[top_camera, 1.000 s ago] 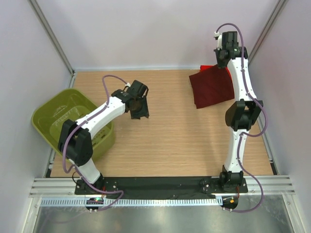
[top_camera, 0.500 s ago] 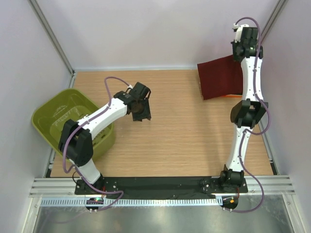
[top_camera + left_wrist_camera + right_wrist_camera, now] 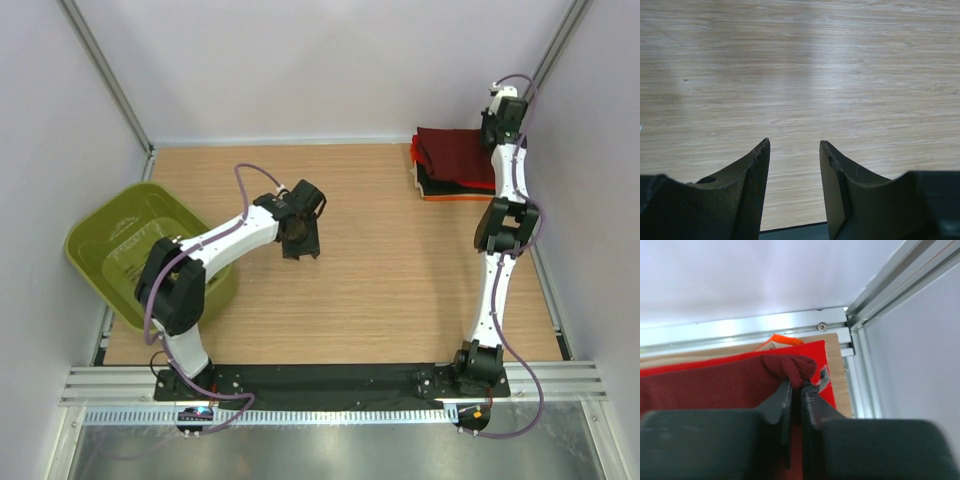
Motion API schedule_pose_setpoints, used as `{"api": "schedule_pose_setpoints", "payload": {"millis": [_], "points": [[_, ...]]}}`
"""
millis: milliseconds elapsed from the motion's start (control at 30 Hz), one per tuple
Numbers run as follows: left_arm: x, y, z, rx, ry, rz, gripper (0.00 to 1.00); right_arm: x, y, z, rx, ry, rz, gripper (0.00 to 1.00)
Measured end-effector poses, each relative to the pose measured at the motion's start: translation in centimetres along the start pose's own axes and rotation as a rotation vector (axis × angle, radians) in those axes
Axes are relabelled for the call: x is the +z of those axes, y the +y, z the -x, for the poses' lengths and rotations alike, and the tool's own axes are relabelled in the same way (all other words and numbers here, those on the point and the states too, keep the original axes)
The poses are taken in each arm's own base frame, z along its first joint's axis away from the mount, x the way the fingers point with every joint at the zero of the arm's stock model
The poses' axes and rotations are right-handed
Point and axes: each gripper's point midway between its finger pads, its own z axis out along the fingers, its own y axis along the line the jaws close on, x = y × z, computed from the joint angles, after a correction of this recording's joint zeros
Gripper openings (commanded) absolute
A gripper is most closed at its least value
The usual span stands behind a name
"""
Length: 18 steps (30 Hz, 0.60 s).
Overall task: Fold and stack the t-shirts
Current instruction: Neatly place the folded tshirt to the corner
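Pinching a bunched corner of the soft, light, floppy maroon t-shirt, which lies on the red t-shirt at the surface's far right corner, right end effector clamped there, left end effector spread and empty; edge holds likely safest.

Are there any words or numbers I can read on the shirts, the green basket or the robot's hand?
No words, numbers or signs can be read anywhere.
maroon t-shirt: plain cloth, no print showing.
red t-shirt: a grey patch of print, too blurred to read.
green basket: faint pale marks inside, too small to read.
left gripper: bare dark fingers, no label.
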Motion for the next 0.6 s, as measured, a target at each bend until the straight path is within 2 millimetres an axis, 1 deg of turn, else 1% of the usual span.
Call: {"api": "schedule_pose_setpoints", "payload": {"millis": [33,67,100,167,267,333,400,433,467,500,533,600], "points": [[0.0,0.0,-0.1,0.003,0.001,0.003,0.46,0.4,0.1,-0.1,0.013,-0.009,0.003,0.28],[-0.1,-0.1,-0.1,0.007,0.0,0.003,0.46,0.6,0.2,-0.1,0.028,-0.018,0.006,0.55],[-0.2,-0.3,-0.1,0.009,-0.002,0.005,0.46,0.7,0.2,0.1,0.048,-0.032,0.005,0.66],[-0.6,-0.7,0.3,0.014,-0.011,0.004,0.46,0.8,0.1,1.4,0.069,-0.082,0.003,0.84],[-1.5,-1.4,1.2,0.015,-0.034,-0.008,0.46,0.2,0.1,2.5,0.103,-0.107,0.004,0.92],[-2.3,-2.2,2.1,0.012,-0.057,-0.024,0.46,-0.8,0.3,2.9,0.147,-0.1,0.011,0.95],[-3.1,-2.8,2.8,0.007,-0.076,-0.042,0.46,-2.3,0.6,3.4,0.194,-0.084,0.024,0.94],[-3.4,-3.1,3.1,0.002,-0.086,-0.051,0.46,-3.2,0.9,3.8,0.218,-0.074,0.034,0.93],[-3.6,-3.3,3.3,-0.004,-0.091,-0.058,0.46,-4.1,1.1,4.3,0.237,-0.074,0.043,0.89],[-3.8,-3.4,3.5,-0.009,-0.095,-0.062,0.46,-5.0,1.4,4.9,0.254,-0.07,0.054,0.87],[-3.9,-3.5,3.5,-0.012,-0.096,-0.065,0.46,-6.0,1.8,5.5,0.272,-0.069,0.066,0.85],[-4.1,-3.4,3.4,-0.013,-0.093,-0.062,0.46,-7.6,2.7,6.3,0.291,-0.059,0.089,0.78]]}}
